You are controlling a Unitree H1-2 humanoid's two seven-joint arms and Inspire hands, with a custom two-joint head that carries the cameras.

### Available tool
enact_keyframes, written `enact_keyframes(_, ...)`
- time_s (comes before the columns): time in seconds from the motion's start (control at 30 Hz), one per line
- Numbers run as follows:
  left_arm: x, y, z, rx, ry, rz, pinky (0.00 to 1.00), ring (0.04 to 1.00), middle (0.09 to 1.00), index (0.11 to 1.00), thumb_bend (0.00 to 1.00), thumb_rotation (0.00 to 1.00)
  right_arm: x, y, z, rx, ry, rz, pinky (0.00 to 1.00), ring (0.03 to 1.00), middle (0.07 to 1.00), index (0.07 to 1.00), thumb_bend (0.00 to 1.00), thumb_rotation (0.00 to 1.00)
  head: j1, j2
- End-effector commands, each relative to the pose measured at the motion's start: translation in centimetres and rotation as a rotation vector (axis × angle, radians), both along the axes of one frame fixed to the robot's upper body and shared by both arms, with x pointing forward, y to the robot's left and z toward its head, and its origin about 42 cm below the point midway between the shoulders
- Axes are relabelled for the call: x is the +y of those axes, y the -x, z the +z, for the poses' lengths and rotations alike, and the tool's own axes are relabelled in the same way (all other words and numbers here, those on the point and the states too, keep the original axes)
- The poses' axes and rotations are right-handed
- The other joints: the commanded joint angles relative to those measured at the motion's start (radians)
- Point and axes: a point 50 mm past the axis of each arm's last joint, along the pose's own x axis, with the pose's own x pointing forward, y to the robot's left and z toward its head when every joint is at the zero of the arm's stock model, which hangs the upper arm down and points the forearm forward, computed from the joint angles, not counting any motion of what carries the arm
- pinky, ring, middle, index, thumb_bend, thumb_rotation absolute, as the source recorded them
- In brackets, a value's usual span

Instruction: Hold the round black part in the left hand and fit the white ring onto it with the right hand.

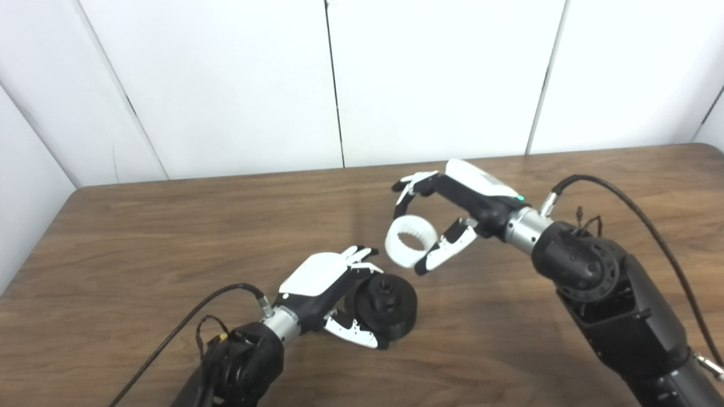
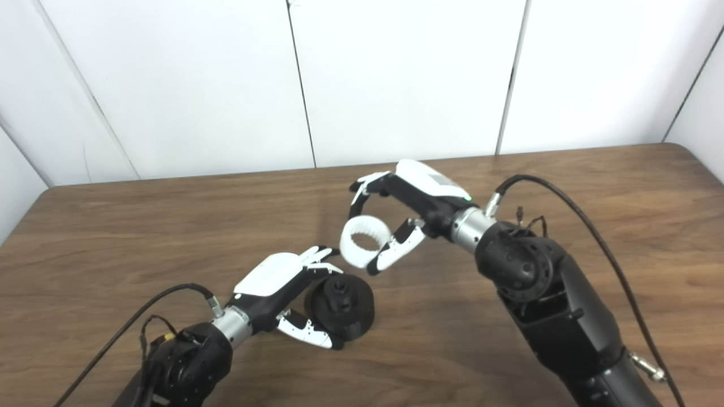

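The left robot hand [image 1: 334, 294] is closed around the round black part [image 1: 386, 307], with its fingers [image 1: 362, 259] curled over the top rim and its thumb [image 1: 353, 332] cupping the lower edge, so the part sits low over the brown wooden surface [image 1: 141, 254], near the front and a little left of centre; whether the part touches the wood underneath cannot be told from either view. The part is turned so that its flat face, with a small raised hub in the middle, points up and toward the right. The right robot hand [image 1: 447, 217] is gripping the white ring [image 1: 411, 241], which is pinched between the fingers [image 1: 412, 183] arching over its far side and the thumb [image 1: 447, 249] pressing against its near right side. The ring is held in the air above the surface, tilted so its opening shows, and ribbing is visible on its inner wall. It hangs just above and to the right of the black part, near it but not touching, with a clear gap between the two. A black cable [image 1: 633, 209] loops from the right wrist, and another cable [image 1: 186, 322] trails from the left wrist. White wall panels [image 1: 441, 73] stand behind the surface
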Motion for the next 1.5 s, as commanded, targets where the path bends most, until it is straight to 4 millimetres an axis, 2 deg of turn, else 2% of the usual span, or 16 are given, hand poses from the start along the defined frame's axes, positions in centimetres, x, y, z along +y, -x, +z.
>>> enact_keyframes(0.0,0.1,-0.5,0.1,0.014,-0.022,-0.005,0.9,1.0,0.983,0.736,0.92,0.42,0.6,0.2,2.0,-0.073,-0.012,0.027,0.8,0.911,0.839,0.49,0.52,0.14,-0.001,0.003)
enact_keyframes(0.53,0.1,-0.6,0.5,0.002,-0.027,-0.014,0.92,1.0,0.976,0.742,0.92,0.44,2.3,1.0,0.3,-0.045,0.019,0.099,0.77,0.912,0.843,0.49,0.53,0.15,0.002,0.011)
enact_keyframes(1.07,0.2,-0.9,1.1,0.011,-0.017,-0.006,0.91,1.0,0.978,0.738,0.92,0.4,3.3,1.9,-0.9,-0.004,0.06,0.154,0.82,0.927,0.844,0.491,0.53,0.15,-0.001,0.024)
enact_keyframes(1.27,0.1,-0.7,1.3,0.012,-0.012,-0.007,0.91,1.0,0.978,0.731,0.92,0.4,3.2,2.2,-1.5,0.01,0.081,0.159,0.83,0.93,0.845,0.491,0.53,0.15,0.002,-0.001)
enact_keyframes(1.47,0.0,-0.7,1.4,0.008,-0.019,-0.011,0.9,1.0,0.98,0.735,0.92,0.41,3.2,2.4,-2.2,0.024,0.089,0.178,0.85,0.933,0.845,0.491,0.52,0.15,0.004,0.003)
